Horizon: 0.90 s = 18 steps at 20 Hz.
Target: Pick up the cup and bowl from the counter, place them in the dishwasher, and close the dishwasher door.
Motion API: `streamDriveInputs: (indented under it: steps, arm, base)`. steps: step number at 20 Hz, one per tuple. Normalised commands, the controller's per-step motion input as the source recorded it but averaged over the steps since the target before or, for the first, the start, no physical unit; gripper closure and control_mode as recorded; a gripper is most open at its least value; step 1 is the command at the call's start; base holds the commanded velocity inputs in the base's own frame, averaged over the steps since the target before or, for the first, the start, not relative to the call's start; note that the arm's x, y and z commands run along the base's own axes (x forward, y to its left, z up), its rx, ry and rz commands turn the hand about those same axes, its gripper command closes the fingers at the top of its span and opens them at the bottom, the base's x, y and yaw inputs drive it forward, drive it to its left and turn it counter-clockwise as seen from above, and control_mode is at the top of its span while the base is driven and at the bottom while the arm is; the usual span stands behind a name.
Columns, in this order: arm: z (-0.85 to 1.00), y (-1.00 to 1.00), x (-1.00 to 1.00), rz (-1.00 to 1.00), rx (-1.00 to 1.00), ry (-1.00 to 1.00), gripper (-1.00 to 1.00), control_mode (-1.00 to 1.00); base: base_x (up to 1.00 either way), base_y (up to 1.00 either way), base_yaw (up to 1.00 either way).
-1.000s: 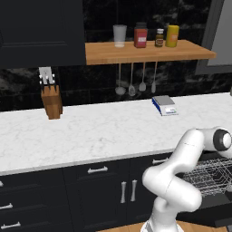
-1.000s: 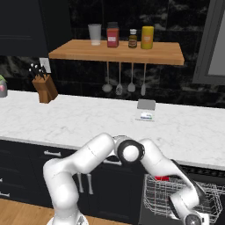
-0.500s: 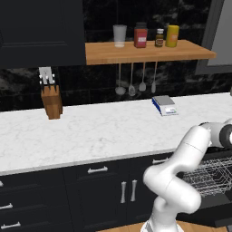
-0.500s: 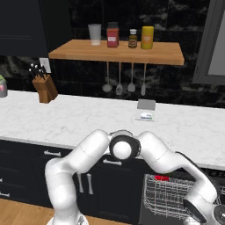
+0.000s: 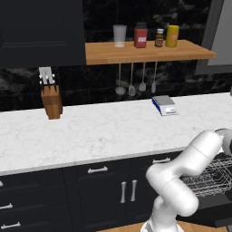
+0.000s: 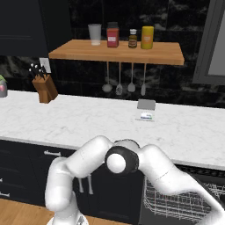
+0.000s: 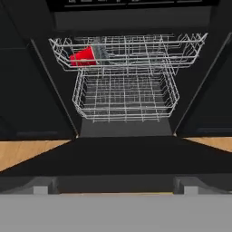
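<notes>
The dishwasher (image 7: 124, 90) stands open in the hand view, with its black door (image 7: 118, 156) folded down flat toward me. Two grey wire racks are pulled out. The red cup (image 7: 83, 56) lies on its side at the left of the upper rack (image 7: 136, 54). The lower rack (image 7: 124, 97) holds nothing that I can make out. My gripper (image 7: 113, 189) hovers in front of the door's near edge, open, its fingertips (image 7: 43, 188) far apart with nothing between them. The grey bowl is in the upper rack, just right of the red cup. The white marble counter (image 5: 90, 131) runs above the dark cabinet fronts.
A knife block (image 5: 51, 97) and a small kitchen scale (image 5: 164, 104) stand on the counter. A wooden shelf (image 5: 145, 50) above carries a tumbler and jars, with utensils hanging below. Wooden floor (image 7: 27, 152) shows on both sides of the door. The rack (image 6: 184, 202) juts out at the lower right.
The arm has swung farther right and lower, past the frame edges of both base views. The counter and the shelf are as before.
</notes>
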Motion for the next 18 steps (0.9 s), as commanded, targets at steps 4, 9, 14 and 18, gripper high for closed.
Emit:
streamDriveInputs:
  steps: [4,9,14,18]
  arm:
    - [-0.21,0.15,-1.00,0.03,0.09,-0.48,-1.00,-1.00]
    - [-0.44,0.24,-1.00,0.26,0.14,-0.31,-1.00,-1.00]
    - [-1.00,0.10,-0.47,0.18,0.08,-0.12,-1.00,-1.00]
    - [-1.00,-0.01,0.06,0.11,0.10,-0.22,-1.00,-1.00]
  base:
    - [0.00,0.00,0.00]
    - [0.00,0.00,0.00]
    - [0.00,0.00,0.00]
    - [0.00,0.00,0.00]
